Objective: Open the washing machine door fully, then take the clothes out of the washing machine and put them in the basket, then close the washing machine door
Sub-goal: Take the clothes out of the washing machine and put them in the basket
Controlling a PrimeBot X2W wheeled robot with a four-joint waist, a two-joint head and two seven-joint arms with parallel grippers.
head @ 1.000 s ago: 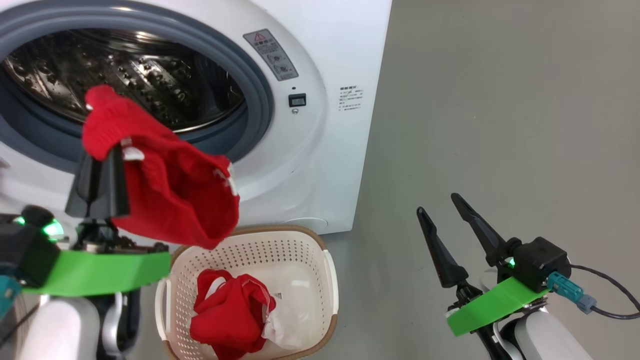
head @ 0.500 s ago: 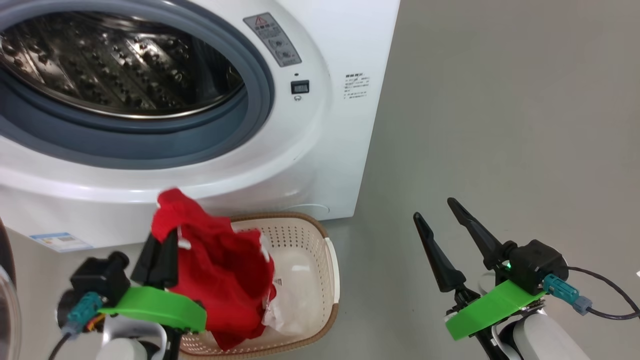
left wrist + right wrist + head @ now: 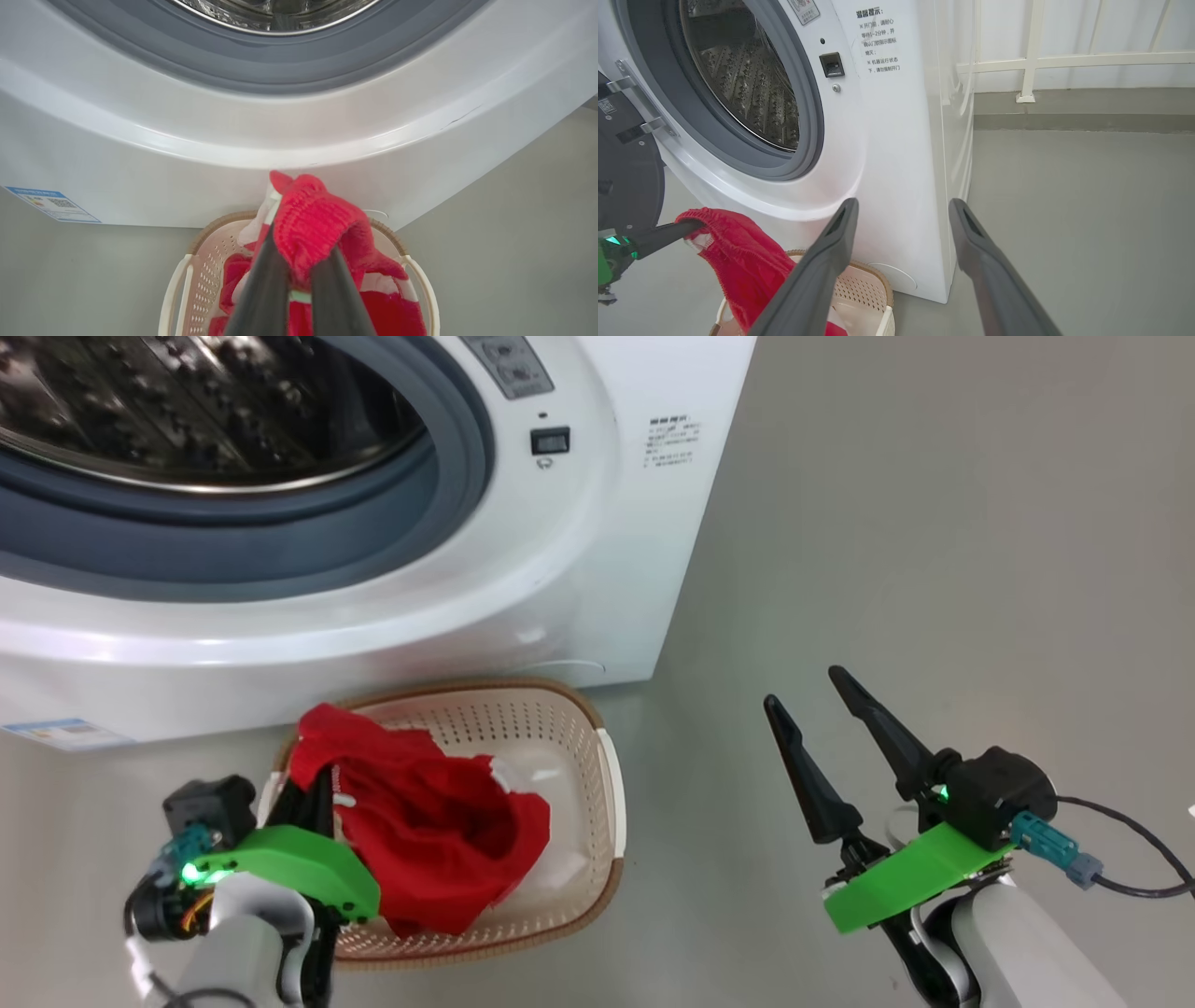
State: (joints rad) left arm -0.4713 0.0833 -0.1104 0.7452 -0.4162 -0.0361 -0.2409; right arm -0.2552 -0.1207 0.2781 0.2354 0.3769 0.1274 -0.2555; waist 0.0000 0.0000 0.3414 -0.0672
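Observation:
The white washing machine (image 3: 597, 569) stands with its drum (image 3: 187, 411) showing. Its door (image 3: 621, 186) hangs swung out at the left edge of the right wrist view. On the floor in front sits the cream basket (image 3: 609, 784). My left gripper (image 3: 313, 793) is shut on one of the red clothes (image 3: 429, 821), pinching its top edge (image 3: 313, 219) above the basket's near-left side. The fabric drapes down into the basket. More red cloth with white trim (image 3: 392, 308) lies lower inside. My right gripper (image 3: 803, 689) stands open over bare floor to the right, holding nothing.
Grey floor (image 3: 934, 523) spreads to the right of the machine. A white railing (image 3: 1031, 60) runs along the far wall. A blue sticker (image 3: 56, 733) marks the machine's lower front. A black cable (image 3: 1120, 887) trails from my right wrist.
My left gripper has brought the red garment down from in front of the drum opening into the basket. The head camera has tilted downward. The right gripper has stayed open and barely shifted.

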